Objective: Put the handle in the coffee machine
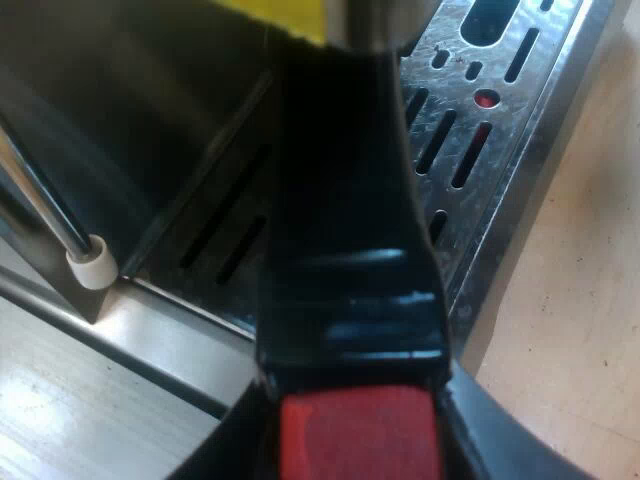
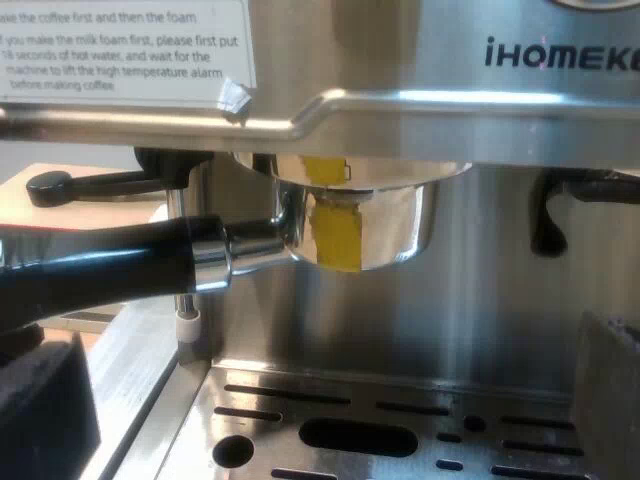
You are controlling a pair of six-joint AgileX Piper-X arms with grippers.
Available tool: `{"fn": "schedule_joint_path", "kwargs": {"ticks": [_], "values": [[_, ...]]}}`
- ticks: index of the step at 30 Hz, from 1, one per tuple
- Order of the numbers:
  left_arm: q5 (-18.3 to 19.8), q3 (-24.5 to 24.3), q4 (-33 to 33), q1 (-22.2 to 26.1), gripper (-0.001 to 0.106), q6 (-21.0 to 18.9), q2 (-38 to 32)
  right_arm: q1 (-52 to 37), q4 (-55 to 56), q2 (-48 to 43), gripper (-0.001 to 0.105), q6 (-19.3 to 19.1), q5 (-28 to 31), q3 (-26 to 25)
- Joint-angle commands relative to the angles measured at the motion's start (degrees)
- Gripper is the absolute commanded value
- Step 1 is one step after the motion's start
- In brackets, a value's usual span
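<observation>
Holder [image 1: 345,250] handle gripped in left hand [image 1: 355,440], basket under machine [image 2: 540,150] front.

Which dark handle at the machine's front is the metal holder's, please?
The thick handle, joined by a chrome collar to the metal holder; the thinner lever ends in a small knob.

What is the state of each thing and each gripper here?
holder, basket raised under the brew head of the espresso machine, handle pointing sideways; lock unclear
left gripper, shut on the holder's handle near its red end
right gripper, open, holding nothing
steam wand, hanging down
</observation>
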Motion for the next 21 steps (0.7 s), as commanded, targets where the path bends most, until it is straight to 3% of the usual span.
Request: {"fn": "schedule_joint_path", "kwargs": {"ticks": [1, 21], "values": [[3.0, -1.1, -1.6, -0.1, 0.0, 0.2, -0.3, -0.2, -0.5, -0.1, 0.105, -0.7, -0.5, 0.0], [5.5, -5.2, -0.4, -0.1, 0.0, -2.2, -0.3, -0.2, -0.3, -0.1, 0.105, -0.3, -0.5, 0.0]]}}
